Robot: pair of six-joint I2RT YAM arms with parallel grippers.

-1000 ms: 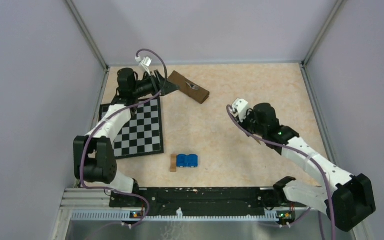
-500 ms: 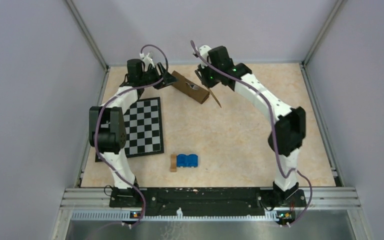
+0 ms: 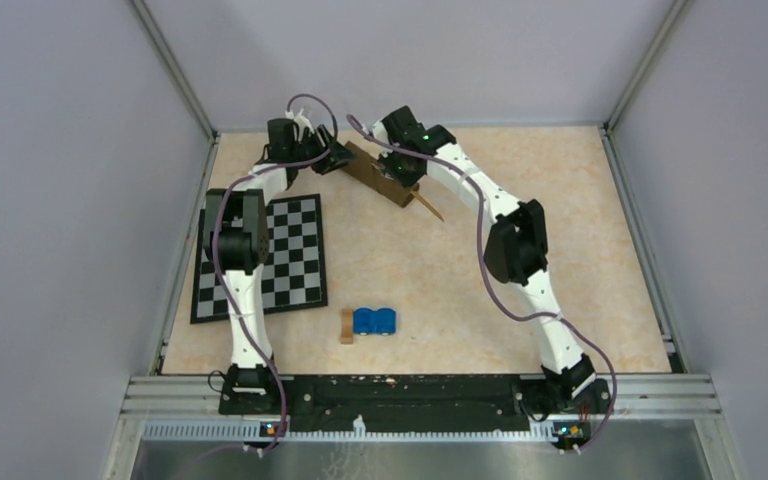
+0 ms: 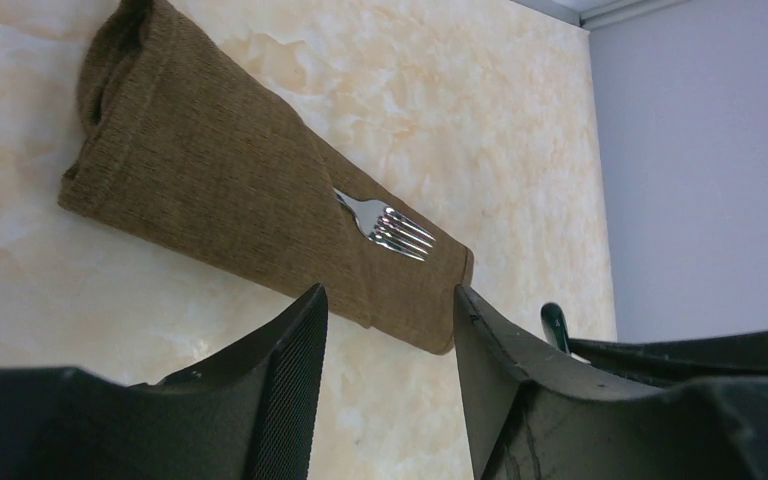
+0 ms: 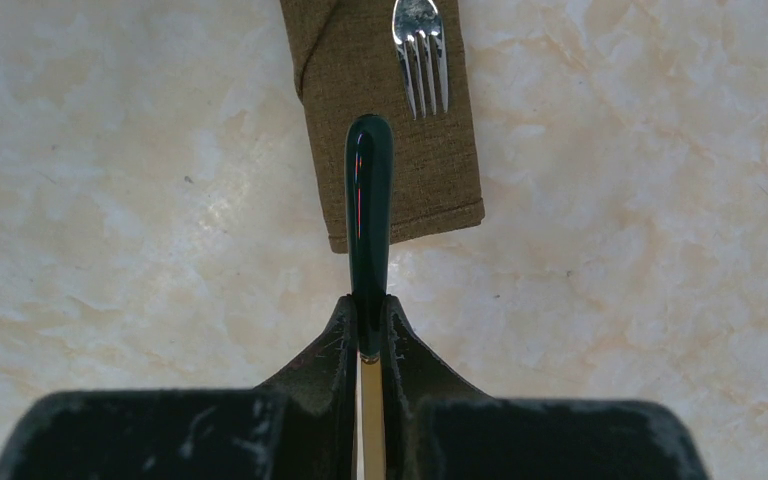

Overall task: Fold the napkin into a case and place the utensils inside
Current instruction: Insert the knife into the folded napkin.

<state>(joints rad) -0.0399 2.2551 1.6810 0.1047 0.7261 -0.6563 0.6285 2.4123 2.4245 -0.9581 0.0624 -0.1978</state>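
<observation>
While the right hand [image 5: 370, 305] clamps a green-handled utensil [image 5: 368, 180], the case [image 5: 430, 170] lies just ahead.

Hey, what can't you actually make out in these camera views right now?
The fork handle: hidden inside the case, both wrist views.
The utensil in the right pincer: working end behind its fingers in the right wrist view; too small from the top to name.
The left pincer: whether it touches the case, top view too small.
The blue thing: too small in the top view to identify.
</observation>
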